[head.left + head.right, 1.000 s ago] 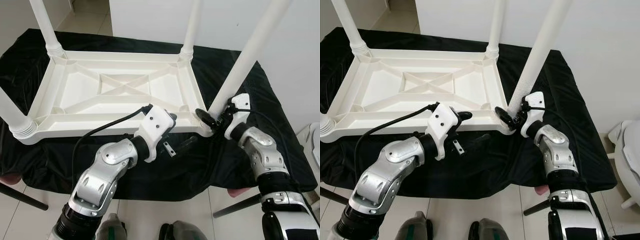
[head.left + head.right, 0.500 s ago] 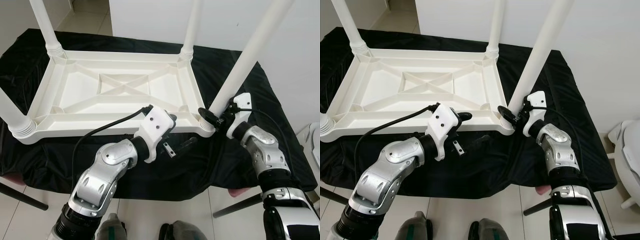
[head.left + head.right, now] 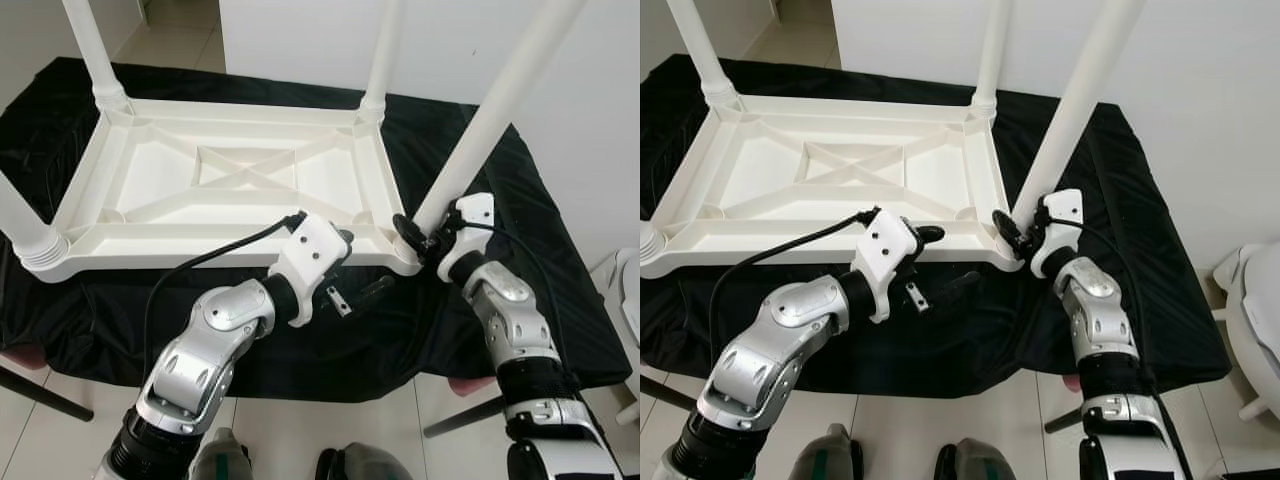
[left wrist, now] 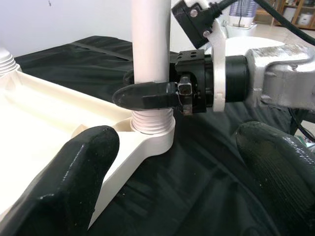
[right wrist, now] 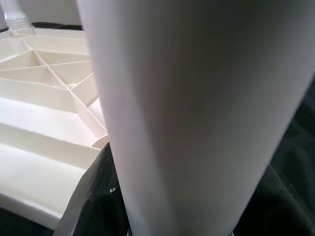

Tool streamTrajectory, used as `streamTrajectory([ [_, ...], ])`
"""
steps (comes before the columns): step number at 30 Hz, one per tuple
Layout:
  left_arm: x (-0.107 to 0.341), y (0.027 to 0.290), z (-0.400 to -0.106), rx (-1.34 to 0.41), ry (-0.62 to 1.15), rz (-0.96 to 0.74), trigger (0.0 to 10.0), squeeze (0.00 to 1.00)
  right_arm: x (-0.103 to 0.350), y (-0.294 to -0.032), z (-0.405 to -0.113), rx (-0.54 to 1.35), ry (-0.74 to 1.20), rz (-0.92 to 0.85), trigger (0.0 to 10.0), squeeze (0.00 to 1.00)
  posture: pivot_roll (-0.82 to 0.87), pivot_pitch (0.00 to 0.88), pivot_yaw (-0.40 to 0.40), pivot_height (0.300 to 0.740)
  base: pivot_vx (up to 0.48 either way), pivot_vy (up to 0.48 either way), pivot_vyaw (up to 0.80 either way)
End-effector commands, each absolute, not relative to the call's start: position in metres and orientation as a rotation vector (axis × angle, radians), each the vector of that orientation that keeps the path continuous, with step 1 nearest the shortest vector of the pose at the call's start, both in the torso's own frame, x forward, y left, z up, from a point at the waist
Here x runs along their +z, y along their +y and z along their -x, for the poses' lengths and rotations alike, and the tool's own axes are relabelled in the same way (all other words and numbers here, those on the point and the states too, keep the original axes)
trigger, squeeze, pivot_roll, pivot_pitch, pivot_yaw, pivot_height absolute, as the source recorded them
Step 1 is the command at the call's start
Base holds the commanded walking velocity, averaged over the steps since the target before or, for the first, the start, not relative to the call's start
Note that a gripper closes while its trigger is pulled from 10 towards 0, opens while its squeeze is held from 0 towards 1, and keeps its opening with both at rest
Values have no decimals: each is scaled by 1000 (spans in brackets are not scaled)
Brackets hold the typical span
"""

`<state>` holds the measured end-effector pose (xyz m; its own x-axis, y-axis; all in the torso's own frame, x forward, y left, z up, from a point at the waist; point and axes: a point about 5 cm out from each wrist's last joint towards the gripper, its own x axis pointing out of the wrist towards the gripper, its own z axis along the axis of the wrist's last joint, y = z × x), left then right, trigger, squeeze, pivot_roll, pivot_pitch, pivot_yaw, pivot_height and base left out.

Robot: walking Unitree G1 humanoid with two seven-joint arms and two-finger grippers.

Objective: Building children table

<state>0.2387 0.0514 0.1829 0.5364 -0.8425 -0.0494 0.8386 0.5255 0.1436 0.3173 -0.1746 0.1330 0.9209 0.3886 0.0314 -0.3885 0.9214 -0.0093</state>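
A white plastic children's table [image 3: 240, 180] lies upside down on a black cloth [image 3: 520, 200], its legs pointing up. The near-right leg [image 3: 490, 110] leans slightly and stands in its corner socket [image 4: 152, 132]. My right gripper [image 3: 412, 232] is shut on this leg just above the threaded base; in the right wrist view the leg [image 5: 197, 113] is very close. My left gripper [image 3: 360, 262] is open beside the table's front rim, just left of that corner. Its two black fingertips [image 4: 74, 167] frame the socket in the left wrist view.
The cloth-covered surface ends at a front edge close to my body, with tiled floor below. Three other legs [image 3: 95, 50] stand at the far and left corners. A white object [image 3: 1250, 310] sits at the right edge. A black cable [image 3: 200, 258] runs along my left forearm.
My right forearm has swung slightly leftward while the gripper stays on the leg's base. The left arm has hardly moved.
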Motion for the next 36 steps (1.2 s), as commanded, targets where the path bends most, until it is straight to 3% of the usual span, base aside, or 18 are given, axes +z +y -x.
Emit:
streamTrajectory([
  [1,179,52,-240,-974,-16,-161,10000,0,136,-171,-316,366,-41,-3,10000,0,18,1,-76,740,0,0,0],
  [4,179,52,-240,-978,-16,-161,10000,0,136,-172,-313,203,-42,11,10000,0,16,0,-76,740,0,0,0],
  [10,179,51,-240,-980,-16,-161,10000,0,135,-170,-310,125,-32,-2,10000,0,13,0,-77,740,0,0,0],
  [14,178,50,-239,-989,-15,-160,10000,0,131,-151,-294,-47,-1,-59,10000,0,16,0,-76,740,0,0,0],
  [30,178,50,-238,-1002,-17,-168,10000,0,132,-141,-289,-60,30,-76,10000,0,16,0,-76,740,0,0,0],
  [31,178,50,-239,-1002,-17,-169,10000,0,132,-142,-292,-43,27,-68,10000,718,16,0,-77,740,0,0,0],
  [32,178,49,-239,-1001,-18,-169,10000,0,134,-144,-295,-8,15,-87,10000,1000,17,0,-79,740,0,0,0],
  [36,179,49,-240,-1000,-21,-170,10000,0,138,-150,-299,35,-15,-89,10000,1000,16,0,-80,740,0,0,0],
])
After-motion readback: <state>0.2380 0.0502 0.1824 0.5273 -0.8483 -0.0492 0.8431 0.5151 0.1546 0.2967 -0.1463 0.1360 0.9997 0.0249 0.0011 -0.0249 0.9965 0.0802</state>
